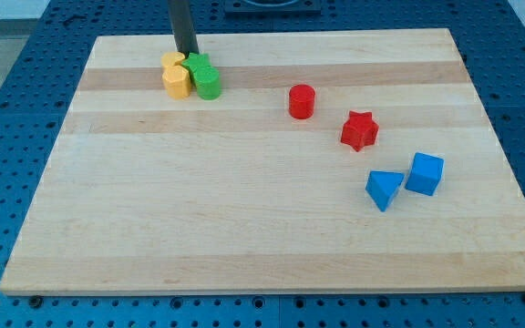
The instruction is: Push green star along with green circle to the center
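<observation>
Nearest the view's bottom, the pale wooden surface (pixel 244 246) lies bare across its lower half, resting on a blue perforated bench (pixel 25 73) that shows around its edges.

Further up, on the view's right, a blue triangular block (pixel 384 189) sits just beside a blue cube (pixel 425 173), the two close together but apart. Above and to the left of them lies a red star (pixel 359 130), and a little further up and left stands a red cylinder (pixel 302 101), separate from the star.

Toward the view's top left, four blocks are bunched in a tight cluster. The green circle (pixel 208 85) stands at the cluster's lower right, with the green star (pixel 198 64) touching it just behind. Pressed against their left side are a yellow block (pixel 178 82) in front and another yellow block (pixel 172 61) behind it; their shapes cannot be made out exactly. This cluster lies well away from the centre of the surface, near its far edge.

Farthest back, the dark rod (pixel 182 23) comes down nearly upright from the view's top edge. Its tip (pixel 188 54) sits at the rear of the cluster, right at the gap between the rear yellow block and the green star, seemingly touching them. The arm carries no claw, only this rod.
</observation>
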